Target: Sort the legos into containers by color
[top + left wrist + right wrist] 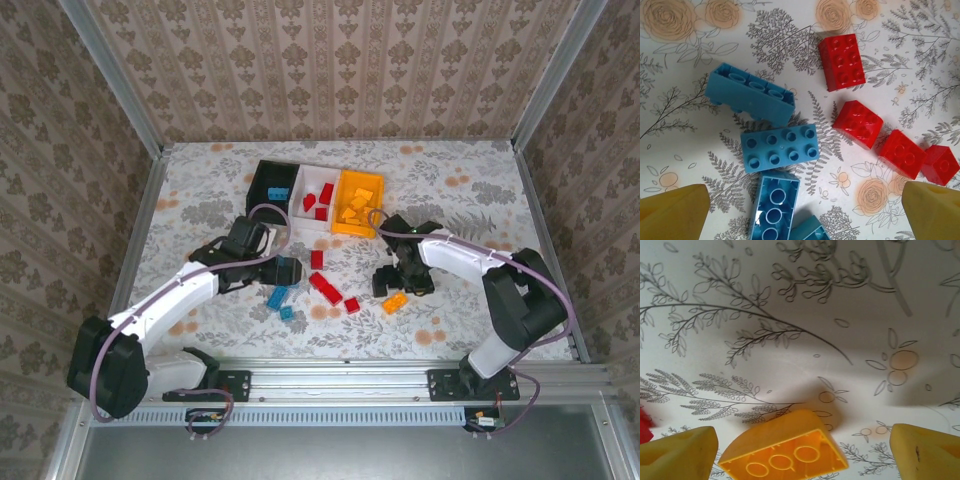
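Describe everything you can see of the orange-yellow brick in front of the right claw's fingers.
The orange-yellow brick is one glossy plastic piece with a rounded back edge. It lies tipped over on the floral tablecloth, its hollow underside facing the wrist camera, three round tubes in a row inside. It sits just in front of the fingers of the open right claw, touching neither. From above it lies apart from the red bricks.

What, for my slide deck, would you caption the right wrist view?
Open right end effector nears an orange-yellow lego, underside showing, on the floral-print table.
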### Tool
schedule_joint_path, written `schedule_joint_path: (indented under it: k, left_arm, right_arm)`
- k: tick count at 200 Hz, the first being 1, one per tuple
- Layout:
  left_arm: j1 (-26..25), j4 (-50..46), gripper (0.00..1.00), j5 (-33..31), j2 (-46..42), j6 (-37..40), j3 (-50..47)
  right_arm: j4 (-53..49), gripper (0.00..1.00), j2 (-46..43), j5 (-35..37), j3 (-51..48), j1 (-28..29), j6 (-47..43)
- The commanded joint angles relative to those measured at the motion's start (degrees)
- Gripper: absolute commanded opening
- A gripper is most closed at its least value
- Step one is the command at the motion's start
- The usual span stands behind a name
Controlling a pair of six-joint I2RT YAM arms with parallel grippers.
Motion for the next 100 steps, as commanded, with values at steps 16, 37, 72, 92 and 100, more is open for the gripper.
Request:
schedule_joint_path:
  k: [16,37,72,92,100]
  left_arm:
    - [0.73,-0.4,1.0,1.33,-0.94,-0.91,-1.03]
    - [0.74,0.09,1.0,1.73,-0.33,-1.26,-0.93]
    - [0.74,0.23,1.0,1.93,-0.45,-1.56,-1.17]
    - [0.74,0.19,1.0,1.76,-0.85,-1.59,-1.66]
    - [0.74,0.3,1.0,1.76,-0.96,-1.69,-1.76]
  right_arm:
    - [1.96,0.88,1.44,-1.79,-0.09,2.06,0.27]
    - [2.25,0.87,2.16,-1.71,-0.28,3.16,0.54]
    - [1.83,0.85,2.03,-0.25,-1.18,4.11,0.83]
    - [0.72,0.83,1.77,1.38,-1.45,4.84,0.82]
    - [0.26,0.82,1.6,2.09,-1.57,5.16,0.82]
